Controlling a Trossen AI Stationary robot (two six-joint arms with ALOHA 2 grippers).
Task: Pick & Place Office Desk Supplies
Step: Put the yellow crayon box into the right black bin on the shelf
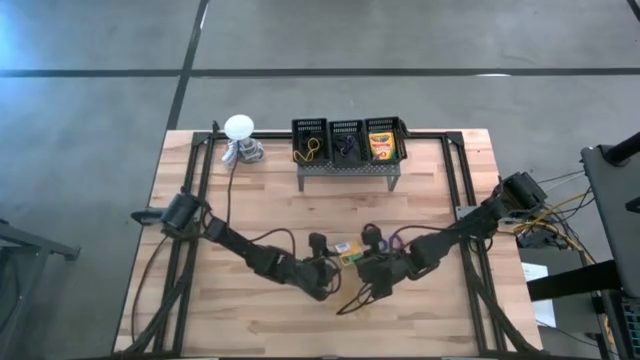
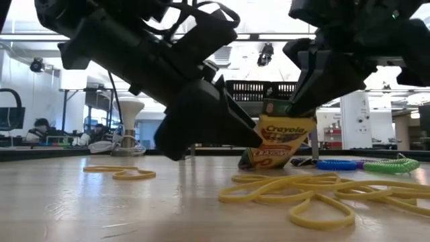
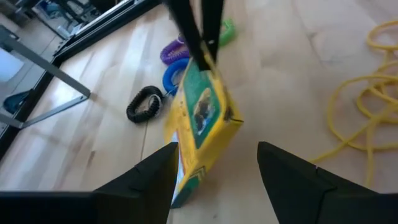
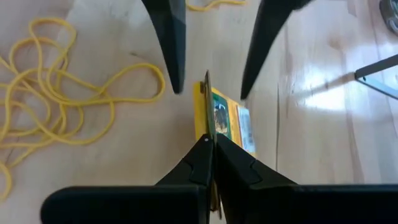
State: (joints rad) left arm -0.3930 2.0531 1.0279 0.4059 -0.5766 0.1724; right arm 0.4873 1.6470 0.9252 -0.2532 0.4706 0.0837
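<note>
Pale wooden planks of the table (image 1: 260,200) fill the middle of the high view, and low in that frame, just right of centre, the two arms meet over a yellow-and-green crayon box (image 3: 200,127) that stands tilted on one edge. At the centre of its wrist picture the right gripper (image 4: 209,144) has its jaws pinched together on the box's top flap, while the left gripper (image 3: 217,163) straddles the box with its fingers spread apart, not touching it. Yellow rubber bands (image 2: 322,191) sprawl across the lower right of the low view, coiled rings (image 3: 177,59) lie toward the upper middle of the left wrist view, and a grey stand (image 1: 348,150) with three black bins sits at the upper centre of the high view.
</note>
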